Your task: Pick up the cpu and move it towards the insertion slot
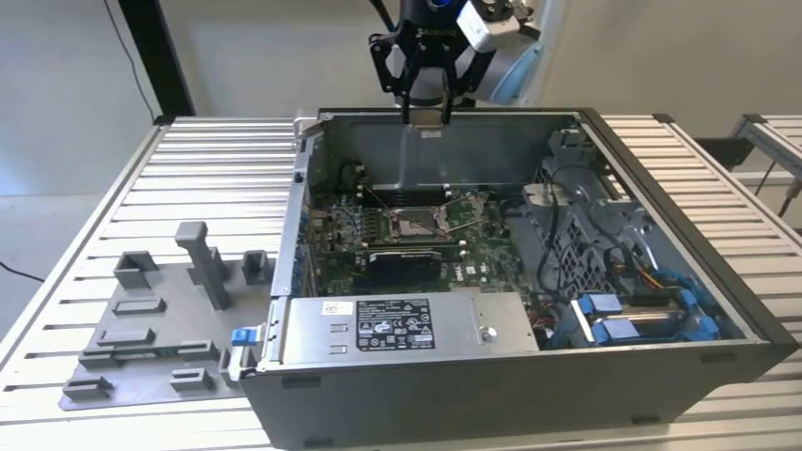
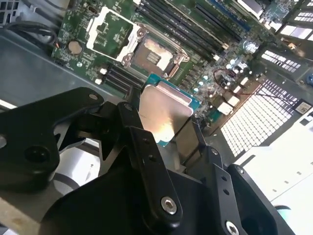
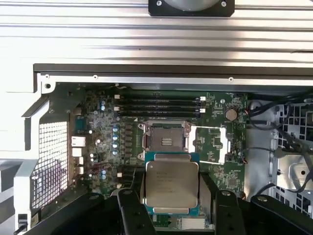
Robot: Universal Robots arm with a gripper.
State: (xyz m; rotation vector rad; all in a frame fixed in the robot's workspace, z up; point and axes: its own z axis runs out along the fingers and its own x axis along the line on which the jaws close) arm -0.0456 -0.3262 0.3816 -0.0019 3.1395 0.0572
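Fingers [image 3: 172, 196] clamp cpu [image 3: 172, 183] by 2 opposite edges, held at about the top rim of open case. Insertion slot [image 3: 165, 142] sits below. Judgement: keep chip level, descend slowly, align corners.

I see a big table [image 1: 113, 202] made of long silver metal slats. Behind it is a plain white wall [image 1: 269, 56]. A black post [image 1: 160, 52] stands up at the back of the table, and a thin black cable [image 1: 126, 47] hangs down beside it. The floor [image 1: 32, 230] is pale grey. On the exterior view's right stands another metal table [image 1: 777, 132]. The light is bright and even.
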